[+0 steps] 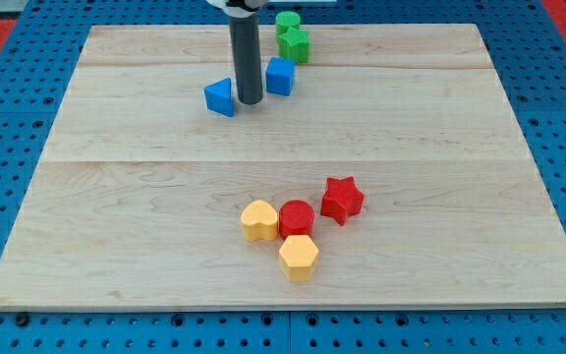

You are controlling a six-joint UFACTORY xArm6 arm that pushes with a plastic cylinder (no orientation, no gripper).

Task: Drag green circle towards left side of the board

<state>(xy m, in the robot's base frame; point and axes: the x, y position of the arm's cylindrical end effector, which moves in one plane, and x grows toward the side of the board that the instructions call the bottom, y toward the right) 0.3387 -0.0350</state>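
Note:
The green circle (pixel 287 22) sits at the view's top edge of the wooden board (pixel 116 147), touching a second green block (pixel 295 44) just below it. My tip (pixel 249 101) rests on the board between a blue triangle block (pixel 221 96) on its left and a blue cube (pixel 280 76) on its right. The tip is below and to the left of the green circle, apart from it, with the blue cube and the second green block lying between them.
A red star (pixel 342 199), a red cylinder (pixel 296 217), a yellow heart (pixel 259 220) and a yellow hexagon (pixel 299 258) cluster near the view's bottom centre. A blue pegboard surface (pixel 8 98) surrounds the board.

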